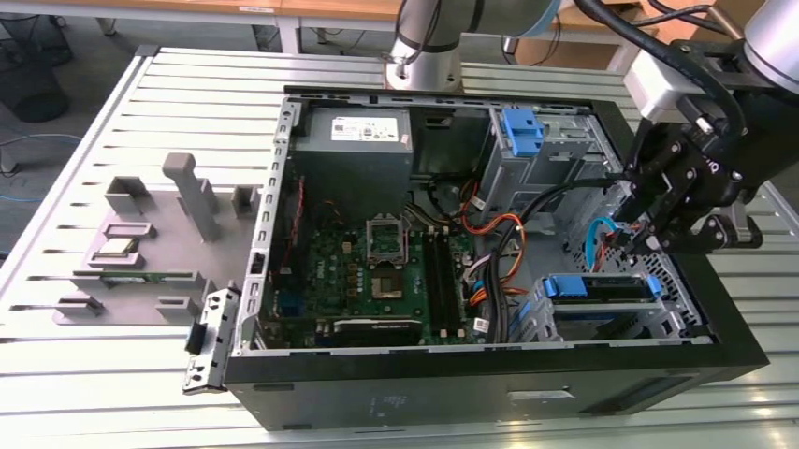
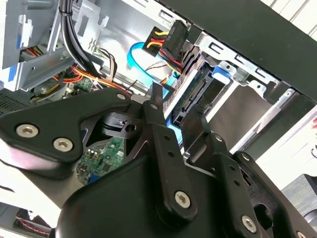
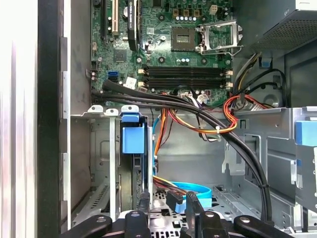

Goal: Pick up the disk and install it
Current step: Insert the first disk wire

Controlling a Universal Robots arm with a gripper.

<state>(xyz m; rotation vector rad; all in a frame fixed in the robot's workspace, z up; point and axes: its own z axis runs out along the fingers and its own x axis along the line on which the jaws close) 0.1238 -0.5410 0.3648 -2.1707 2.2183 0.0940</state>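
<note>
Claw [image 1: 639,238] observed released: in both wrist views its two black fingers [image 3: 143,203] stand apart with nothing clamped between them. It hangs over the drive cage [image 1: 624,327] at the exterior view's right end of the open computer case [image 1: 500,398]. The disk [image 1: 600,287] sits in a slot of that cage, just below and beside the claw. The exterior view presents it as a blue carrier bar across the top of the cage. The first wrist view gives the disk [image 3: 132,144] edge-on, blue handle uppermost, with one finger just beside its lower part; whether they touch cannot be told. The second wrist view adds the disk's connector edge [image 2: 195,94] just beyond the claw [image 2: 177,104]. A blue flat cable [image 3: 198,188] loops behind the claw [image 3: 167,198] in the first wrist view, and a black cable bundle [image 3: 237,148] crosses from the motherboard [image 3: 173,39] toward the cage. The exterior view supplies the wider layout: grey power supply box [image 1: 355,131] at the far corner, a taller blue bracket [image 1: 521,131] on the upper cage, and the case lying on a slatted tabletop [image 1: 187,94]. Grey fixtures [image 1: 163,234] stand well apart at the exterior view's left.
</note>
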